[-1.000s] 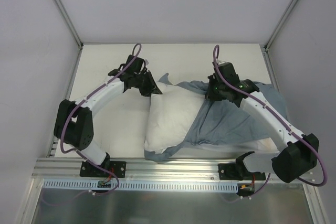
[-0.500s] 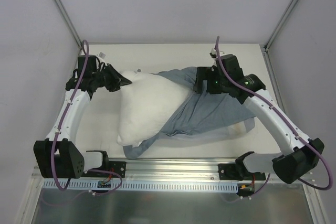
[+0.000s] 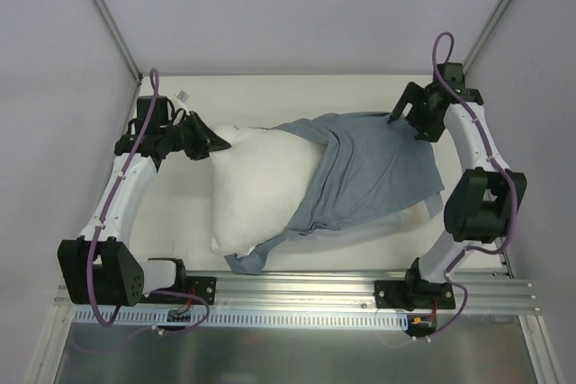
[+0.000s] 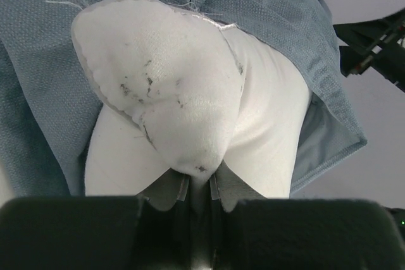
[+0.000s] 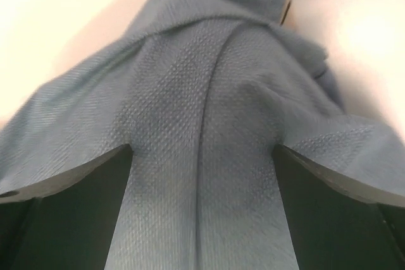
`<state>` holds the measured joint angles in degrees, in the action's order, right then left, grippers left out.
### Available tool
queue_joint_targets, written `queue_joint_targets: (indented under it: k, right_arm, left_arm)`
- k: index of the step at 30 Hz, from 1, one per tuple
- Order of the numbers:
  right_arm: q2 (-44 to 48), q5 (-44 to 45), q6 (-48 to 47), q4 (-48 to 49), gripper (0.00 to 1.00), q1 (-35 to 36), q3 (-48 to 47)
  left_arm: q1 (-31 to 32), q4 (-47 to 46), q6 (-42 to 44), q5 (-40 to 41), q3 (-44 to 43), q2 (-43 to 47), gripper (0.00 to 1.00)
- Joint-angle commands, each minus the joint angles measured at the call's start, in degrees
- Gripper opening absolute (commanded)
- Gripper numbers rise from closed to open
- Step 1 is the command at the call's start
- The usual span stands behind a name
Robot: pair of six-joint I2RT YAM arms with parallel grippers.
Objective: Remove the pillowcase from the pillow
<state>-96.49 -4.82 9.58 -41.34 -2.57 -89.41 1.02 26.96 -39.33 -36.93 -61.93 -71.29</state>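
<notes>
At the left fingers (image 4: 166, 193), I read a closed grip: both are pressed together on a pointed corner of the pillow (image 4: 190, 112), and white fabric bulges out above the pinch. In the overhead view these left fingers (image 3: 211, 143) hold the pillow's (image 3: 256, 191) far-left corner, with that arm reaching in from the counter's left side. The right fingers (image 5: 69, 184) stand wide apart with blue weave filling the gap between them. I cannot tell whether they touch it. From above, the right fingers (image 3: 400, 115) sit at the far-right corner of the pillowcase (image 3: 373, 173).

The counter (image 3: 270, 96) is a flat, pale cream surface. Plain light-grey walls (image 3: 297, 15) close it in on three sides, with slim metal posts in the far corners. An aluminium rail (image 3: 297, 287) runs along the near edge and carries both arm bases.

The pillow lies mid-counter, plump and white. Its left half is bare, and the gripped corner shows small dark specks and a stitched seam. The pillowcase is slate-blue, limp and creased, and covers the pillow's right half. Its open edge runs diagonally across the pillow. One tail pokes out under the near-left corner, and a sliver of white shows beneath its near-right edge.
</notes>
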Motion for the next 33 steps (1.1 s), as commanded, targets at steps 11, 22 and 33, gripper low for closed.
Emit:
queue_joint_targets:
  k: [11,22,33]
  right_arm:
    - [8.05,2.80,4.47,2.41,0.01,-6.28,8.18]
    - [21.43,7.20,4.74,2.93,0.01,-16.67,10.13]
    - [23.18,7.47,8.25,2.14,0.01,-22.21,7.85]
  left_arm:
    - [-7.59,2.57,3.30,-7.27,-5.12,4.92,0.00]
    - [-23.24,4.15,2.60,-15.63,-11.63,7.13,0.00]
    - [-27.72,4.24,1.37,-17.03,-11.89,7.56,0.00]
